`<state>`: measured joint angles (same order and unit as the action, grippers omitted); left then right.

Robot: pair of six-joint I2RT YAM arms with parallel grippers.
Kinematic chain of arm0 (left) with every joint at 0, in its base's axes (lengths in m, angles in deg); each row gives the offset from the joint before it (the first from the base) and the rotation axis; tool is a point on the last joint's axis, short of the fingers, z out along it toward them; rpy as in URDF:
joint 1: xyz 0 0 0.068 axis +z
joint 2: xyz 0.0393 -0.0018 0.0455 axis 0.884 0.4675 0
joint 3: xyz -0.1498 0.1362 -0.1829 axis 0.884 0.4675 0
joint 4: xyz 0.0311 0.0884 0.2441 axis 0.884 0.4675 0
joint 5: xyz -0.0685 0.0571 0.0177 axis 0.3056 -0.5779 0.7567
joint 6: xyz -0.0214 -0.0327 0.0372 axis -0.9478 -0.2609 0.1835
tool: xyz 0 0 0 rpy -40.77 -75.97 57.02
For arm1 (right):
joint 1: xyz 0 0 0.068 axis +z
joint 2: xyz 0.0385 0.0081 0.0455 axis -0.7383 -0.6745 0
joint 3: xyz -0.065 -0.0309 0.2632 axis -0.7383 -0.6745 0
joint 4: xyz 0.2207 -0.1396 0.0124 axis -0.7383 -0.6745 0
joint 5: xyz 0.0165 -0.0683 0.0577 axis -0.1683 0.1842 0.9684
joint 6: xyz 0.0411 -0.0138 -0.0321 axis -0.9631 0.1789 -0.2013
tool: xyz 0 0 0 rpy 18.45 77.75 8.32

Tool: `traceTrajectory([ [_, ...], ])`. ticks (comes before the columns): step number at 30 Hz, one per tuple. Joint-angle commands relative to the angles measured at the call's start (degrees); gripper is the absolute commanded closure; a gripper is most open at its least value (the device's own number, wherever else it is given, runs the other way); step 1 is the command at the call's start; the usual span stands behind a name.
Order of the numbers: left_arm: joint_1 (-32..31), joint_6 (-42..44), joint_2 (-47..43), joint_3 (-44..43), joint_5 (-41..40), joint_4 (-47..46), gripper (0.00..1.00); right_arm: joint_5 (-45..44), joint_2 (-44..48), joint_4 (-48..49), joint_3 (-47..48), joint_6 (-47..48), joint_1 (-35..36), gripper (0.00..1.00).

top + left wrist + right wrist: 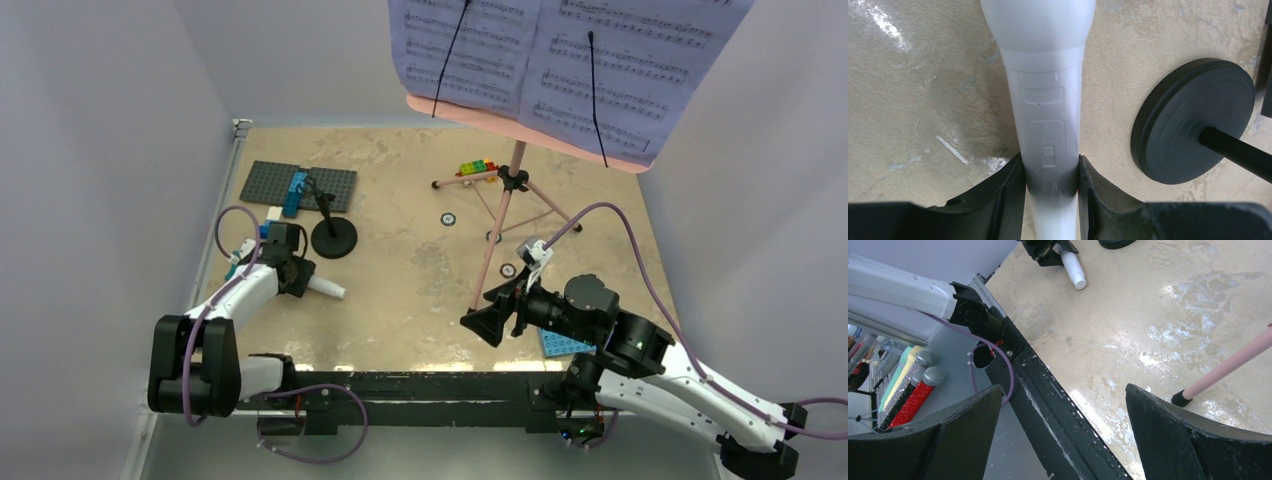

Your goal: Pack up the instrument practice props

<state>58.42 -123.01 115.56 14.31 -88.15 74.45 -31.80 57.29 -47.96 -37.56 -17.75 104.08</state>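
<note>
We see the L gripper (1051,172) clamped on the microphone (1040,75) handle, low over the table (420,260) nr the mic stand (1193,120); its tip maybe touches the surface, hard to tell. R gripper (1063,405) gapes wide, nothing in it, just beside the pink music stand (500,225), pages (560,60) on its desk.

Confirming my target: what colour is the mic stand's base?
Black; the base shows clearest in left wrist view.

I see the microphone (1047,90) as smooth, faintly glossy white plastic, the mic stand (1188,122) base as matt black, the table (1158,315) as mottled tan with shiny patches, and the pages (630,75) as thin lavender paper.
</note>
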Motion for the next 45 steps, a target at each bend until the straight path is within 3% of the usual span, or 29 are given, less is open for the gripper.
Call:
traceTrajectory([
  [1, 1.4, 2.1, 1.3, -0.1, 1.5, -2.1, 0.65, -1.3, 0.4, -0.2, 0.3, 0.9, -0.2, 0.01],
  [8, 2.9, 4.0, 0.8, -0.2, 2.8, -2.4, 0.27, -1.3, 0.3, -0.4, 0.5, 0.7, -0.2, 0.01],
  [17, 3.6, 5.3, -4.8, -0.9, 5.6, 0.9, 0.16, -1.8, 1.8, -2.2, 0.4, 0.1, -0.2, 0.01],
  [20, 3.6, 6.1, -11.7, -1.0, 7.6, 4.0, 0.01, -2.3, 2.4, -3.2, 0.7, 0.3, -0.2, 0.01],
  [25, 3.3, 7.9, -27.0, -0.6, 9.9, 10.4, 0.00, -2.7, 2.7, -3.4, 0.4, 0.4, -0.2, 0.01],
  [28, 2.0, 8.9, -35.0, 0.5, 12.6, 9.1, 0.00, -3.5, 2.7, -3.3, -0.1, 0.6, -0.1, 0.01],
  [33, -10.9, 12.9, -40.9, 2.2, 8.7, 3.4, 0.00, -9.9, 5.9, -4.9, -1.4, 0.7, -0.2, 0.01],
  [41, -40.7, 24.4, -27.0, -5.5, -2.7, -8.9, 0.00, -26.0, 11.8, -9.5, -4.0, -2.3, -0.2, 0.01],
  [45, -46.1, 34.7, -18.8, -8.3, -0.5, -23.6, 0.00, -31.8, 12.4, -7.9, -6.6, -4.5, -0.2, 0.02],
])
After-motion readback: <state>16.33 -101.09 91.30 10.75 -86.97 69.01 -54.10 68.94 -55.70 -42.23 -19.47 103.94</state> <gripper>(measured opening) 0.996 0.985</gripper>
